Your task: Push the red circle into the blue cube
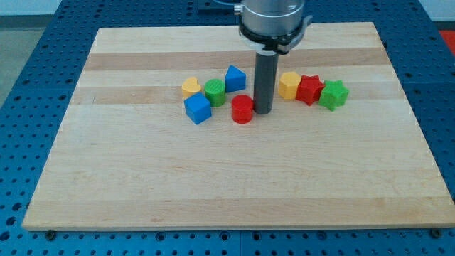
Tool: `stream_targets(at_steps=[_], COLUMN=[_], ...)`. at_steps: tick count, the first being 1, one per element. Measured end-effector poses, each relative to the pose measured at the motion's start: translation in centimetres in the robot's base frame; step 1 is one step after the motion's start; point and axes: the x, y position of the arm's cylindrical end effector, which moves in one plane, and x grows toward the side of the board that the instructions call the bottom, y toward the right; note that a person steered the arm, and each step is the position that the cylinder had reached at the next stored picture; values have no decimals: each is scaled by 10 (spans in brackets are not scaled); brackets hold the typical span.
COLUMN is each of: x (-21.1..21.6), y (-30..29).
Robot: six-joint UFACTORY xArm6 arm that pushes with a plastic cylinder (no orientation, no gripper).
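Note:
The red circle lies near the board's middle. The blue cube sits to its left, with a small gap between them. My tip stands on the board right against the red circle's right side. The rod rises straight up from there to the arm at the view's top.
A yellow heart-like block, a green round block and a blue triangular block sit just above the cube and circle. To the right of the rod lie a yellow block, a red star and a green star. The wooden board rests on a blue perforated table.

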Motion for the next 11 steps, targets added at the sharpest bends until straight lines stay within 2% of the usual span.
stream_targets(at_steps=[3,8,9,11], x=[25,17,31,28], y=[-3,-23,-23,-23])
